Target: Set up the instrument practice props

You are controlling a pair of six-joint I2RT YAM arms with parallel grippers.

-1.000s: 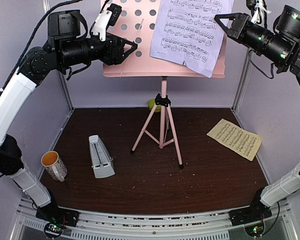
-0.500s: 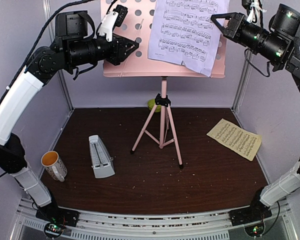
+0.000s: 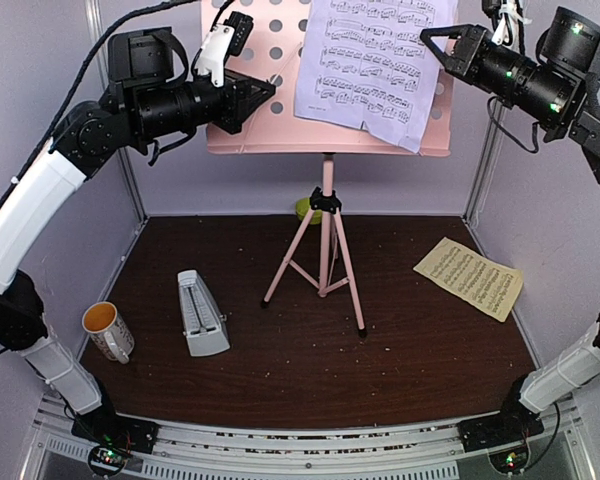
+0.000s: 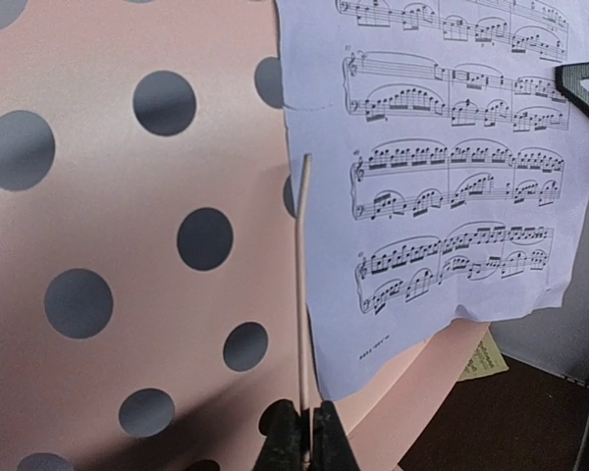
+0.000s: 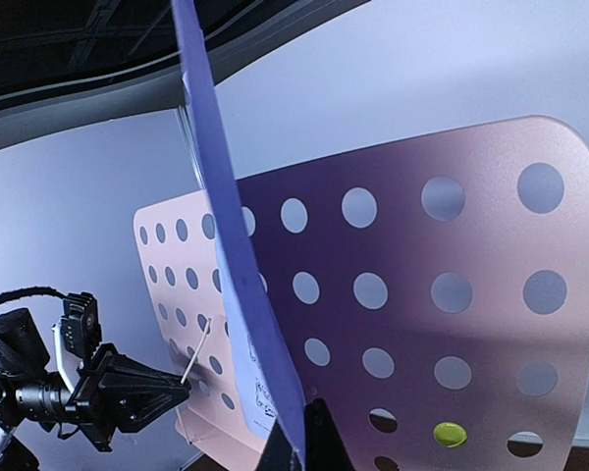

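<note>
- The pink tripod music stand with perforated desk (image 3: 327, 200) is standing upright in the middle of the dark brown worktop (image 3: 430, 350), so that prop is looking set up.
- The lavender sheet-music page (image 3: 370, 65) is leaning on the desk's 3 o'clock half, crooked, with its lower corner hanging past the ledge; seating it is the step in hand.
- The right gripper (image 3: 430, 38) is pinching that page's 3 o'clock edge, fingers pressed together on it in the right wrist view.
- The left gripper (image 4: 304, 432) is pressed together on a thin pale rod (image 4: 303, 285) in front of the desk's 9 o'clock half; what the rod belongs to I cannot tell.
- The pale-yellow sheet-music page (image 3: 470, 277) is lying flat on the worktop at 3 o'clock from the stand's feet, not yet placed.
- The small grey pyramid metronome (image 3: 202, 315) is sitting at 8 o'clock, apart from both arms; roughly 1 of 3 props is finished.
- A white mug with orange inside (image 3: 108, 330) is standing beyond it at 8 o'clock, and a small lime-green bowl (image 3: 304, 208) is peeking out at 12 o'clock behind the pole.
- Pale crumbs are speckling the worktop; plain grey-lavender walls with metal posts are enclosing it on 3 sides.
</note>
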